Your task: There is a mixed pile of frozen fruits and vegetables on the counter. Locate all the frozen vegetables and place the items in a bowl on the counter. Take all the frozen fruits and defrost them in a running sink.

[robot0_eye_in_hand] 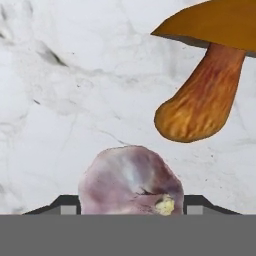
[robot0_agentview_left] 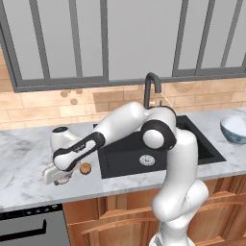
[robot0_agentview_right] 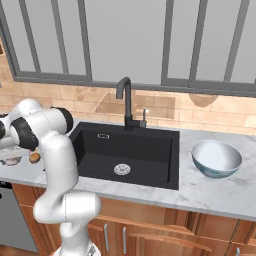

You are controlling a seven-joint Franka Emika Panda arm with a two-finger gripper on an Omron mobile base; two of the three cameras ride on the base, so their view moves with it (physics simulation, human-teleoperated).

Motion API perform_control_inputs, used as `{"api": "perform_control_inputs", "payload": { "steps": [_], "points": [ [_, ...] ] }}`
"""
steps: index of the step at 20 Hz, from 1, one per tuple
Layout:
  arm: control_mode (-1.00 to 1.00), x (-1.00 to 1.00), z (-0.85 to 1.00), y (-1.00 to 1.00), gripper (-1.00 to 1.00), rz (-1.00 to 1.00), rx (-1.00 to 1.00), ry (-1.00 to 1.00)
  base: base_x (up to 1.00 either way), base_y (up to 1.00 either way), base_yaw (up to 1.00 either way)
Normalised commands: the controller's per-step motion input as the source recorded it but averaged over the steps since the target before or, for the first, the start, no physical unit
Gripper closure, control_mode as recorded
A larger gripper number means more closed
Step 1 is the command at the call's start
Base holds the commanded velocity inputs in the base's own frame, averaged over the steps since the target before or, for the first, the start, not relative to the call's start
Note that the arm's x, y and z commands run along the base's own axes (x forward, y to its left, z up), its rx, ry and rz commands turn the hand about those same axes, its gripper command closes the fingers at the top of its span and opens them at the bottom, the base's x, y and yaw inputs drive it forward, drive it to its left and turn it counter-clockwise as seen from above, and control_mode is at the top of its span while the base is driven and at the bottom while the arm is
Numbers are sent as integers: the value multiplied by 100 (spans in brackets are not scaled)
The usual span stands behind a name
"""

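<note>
Here, in the left base view, the white arm reaches down to the white marble counter with grey veining [robot0_agentview_left: 24, 163], on the far side of the matte black rectangular sink [robot0_agentview_left: 144, 151] from the round white bowl with a pale blue tint [robot0_agentview_left: 234, 129]. The two-finger gripper [robot0_agentview_left: 61, 179] sits low over a small pale item at the counter's front, and a small brown-capped mushroom [robot0_agentview_left: 85, 168] lies just beside it, toward the sink.

In the right base view, the sink [robot0_agentview_right: 127, 150] lies between the bowl [robot0_agentview_right: 216, 158] and the arm. The mushroom rests on the counter [robot0_agentview_right: 210, 192] near the sink, with a pale item [robot0_agentview_right: 12, 161] just beyond it, farther from the sink.

In the hand view, the small pale pinkish-white bulb [robot0_eye_in_hand: 131, 182] sits between the dark finger tips [robot0_eye_in_hand: 67, 204], which stand on either side of it; I cannot tell whether they press it. A brown capped mushroom with a tan stem [robot0_eye_in_hand: 200, 102] lies on its side on the counter [robot0_eye_in_hand: 65, 100], near the bulb but apart from it.
</note>
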Motion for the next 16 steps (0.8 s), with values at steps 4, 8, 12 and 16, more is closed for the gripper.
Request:
{"api": "perform_control_inputs", "payload": {
  "steps": [4, 8, 12, 16],
  "points": [
    [-100, -1, -10, -1, 100, 0, 0, 5, 0, 0, 0],
    [-100, -1, 31, 0, 100, 0, 0, 5, 0, 0, 0],
    [-100, -11, 47, -1, 100, 1, -2, -1, 0, 0, 0],
    [-100, -17, 40, -8, 100, 0, -1, -4, 0, 0, 0]
  ]
}}
